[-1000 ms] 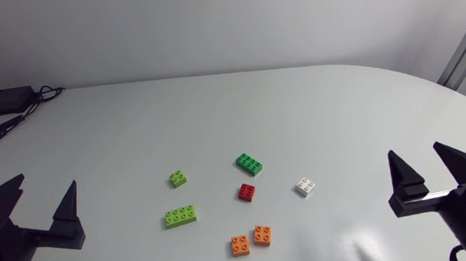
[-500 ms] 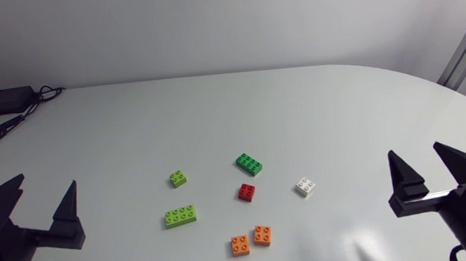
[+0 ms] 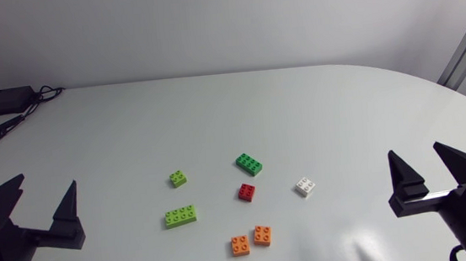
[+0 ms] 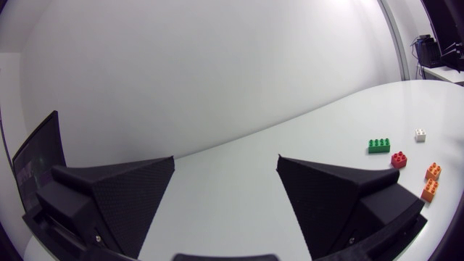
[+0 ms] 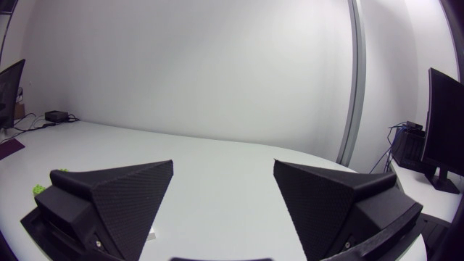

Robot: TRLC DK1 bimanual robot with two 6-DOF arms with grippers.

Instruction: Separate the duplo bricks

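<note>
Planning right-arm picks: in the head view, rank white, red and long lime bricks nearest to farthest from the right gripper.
From the right gripper:
1. White brick, right of the cluster.
2. Red brick, middle.
3. Long lime brick, left side.

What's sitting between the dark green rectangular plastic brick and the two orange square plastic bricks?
A small red square plastic brick lies there, touching neither the dark green brick nor the orange bricks, as the head view shows.

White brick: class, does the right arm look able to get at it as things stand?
Probably yes. The white brick is the brick nearest the open right hand, with only bare table between them.
</note>
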